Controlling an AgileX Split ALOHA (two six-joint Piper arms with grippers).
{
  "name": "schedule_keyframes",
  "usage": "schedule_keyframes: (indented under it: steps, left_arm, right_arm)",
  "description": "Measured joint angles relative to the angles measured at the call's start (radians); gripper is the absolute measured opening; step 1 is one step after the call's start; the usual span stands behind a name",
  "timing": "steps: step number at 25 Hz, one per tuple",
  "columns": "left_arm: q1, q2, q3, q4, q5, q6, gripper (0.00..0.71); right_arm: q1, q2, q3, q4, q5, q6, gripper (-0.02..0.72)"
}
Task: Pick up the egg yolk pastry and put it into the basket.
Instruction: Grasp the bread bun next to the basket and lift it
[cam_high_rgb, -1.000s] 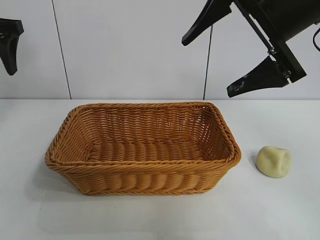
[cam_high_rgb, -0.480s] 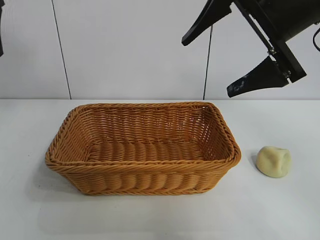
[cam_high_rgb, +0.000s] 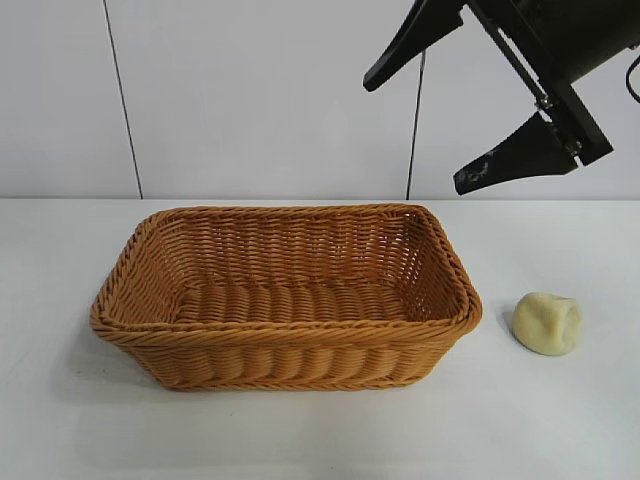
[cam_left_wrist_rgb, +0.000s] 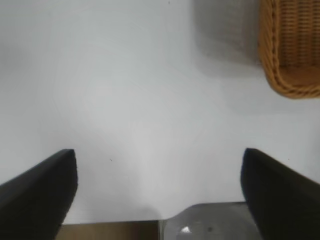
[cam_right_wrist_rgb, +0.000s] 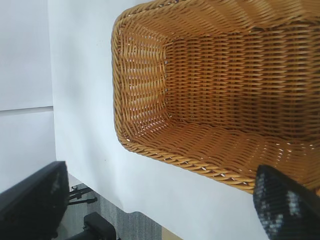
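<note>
With the egg yolk pastry (cam_high_rgb: 547, 323) lying on the table at the wicker basket's (cam_high_rgb: 285, 345) 3 o'clock, the wide-open, empty right gripper (cam_high_rgb: 450, 125), hovering at the pastry's 11 o'clock, should be descending squarely over it.

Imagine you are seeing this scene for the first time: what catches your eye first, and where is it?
The large orange-brown woven wicker basket dominates mid-table, with nothing inside it. To its right, apart from it, the small pale yellow dough-like pastry lies on the white table. Above them, the black right gripper hangs open at upper right.
</note>
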Motion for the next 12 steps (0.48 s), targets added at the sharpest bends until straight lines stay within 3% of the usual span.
schedule_keyframes:
  steps: [5,12]
  left_arm:
    - [0.000,-0.234,0.202,0.000,-0.016,0.000,0.654]
    - [0.000,-0.599,0.441,-0.025,-0.133,0.000,0.654]
  right_arm:
    - [0.000,0.000,0.000,0.000,0.000,0.000,0.694]
    - [0.000,0.000,0.000,0.000,0.000,0.000,0.694]
